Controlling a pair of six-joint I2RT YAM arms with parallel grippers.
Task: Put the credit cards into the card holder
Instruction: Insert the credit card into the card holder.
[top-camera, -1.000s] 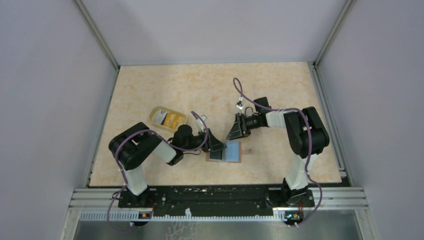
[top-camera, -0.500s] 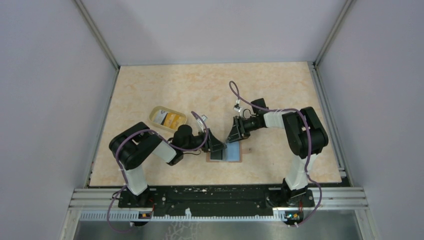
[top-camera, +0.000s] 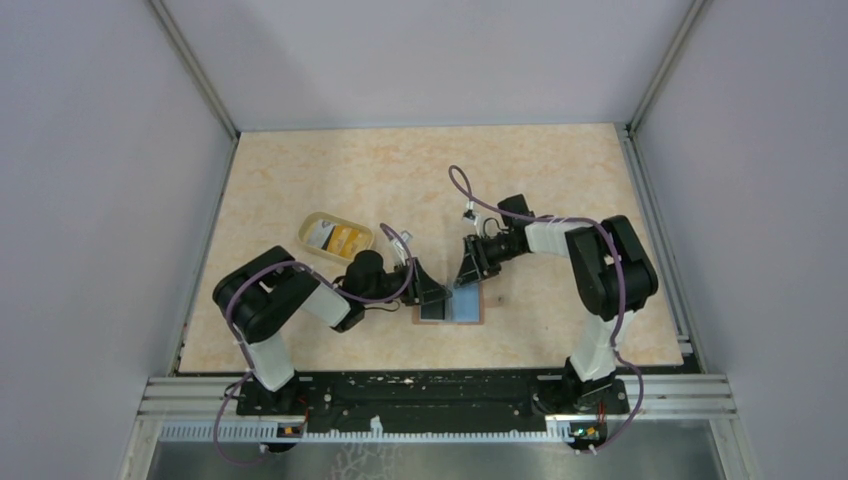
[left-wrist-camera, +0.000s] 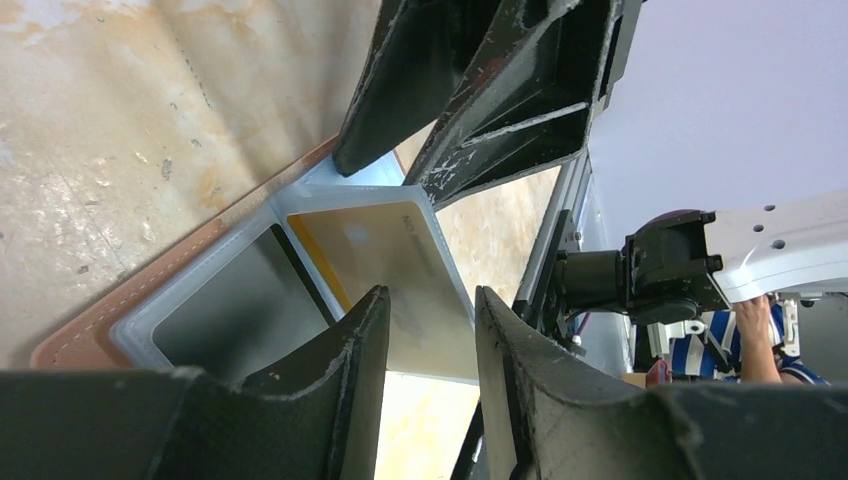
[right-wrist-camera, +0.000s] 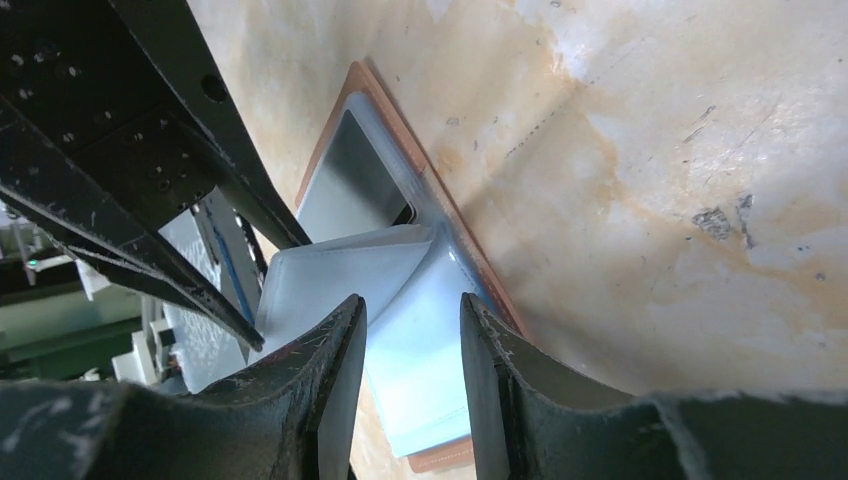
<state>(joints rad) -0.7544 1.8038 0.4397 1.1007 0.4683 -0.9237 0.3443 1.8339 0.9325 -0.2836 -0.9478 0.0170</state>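
The card holder (top-camera: 468, 306) lies open on the table, brown rim outside, light blue lining inside. In the left wrist view a yellowish credit card (left-wrist-camera: 375, 250) sits in a raised translucent flap over the card holder (left-wrist-camera: 90, 335). My left gripper (left-wrist-camera: 432, 295) is open, with the card's near end just beyond its tips. My right gripper (right-wrist-camera: 411, 300) is open above the blue lining (right-wrist-camera: 425, 370), and the lifted flap (right-wrist-camera: 335, 270) leans against its left finger. From above, the left gripper (top-camera: 432, 291) and the right gripper (top-camera: 466, 270) meet over the card holder.
A translucent yellowish tray (top-camera: 312, 222) stands left of the card holder and holds white and orange cards (top-camera: 340, 238). The left arm's body lies low across the table between the tray and the card holder. Grey walls enclose the table.
My right gripper has moved a little lower, closer over the card holder. My left gripper has stayed at the card holder's left half.
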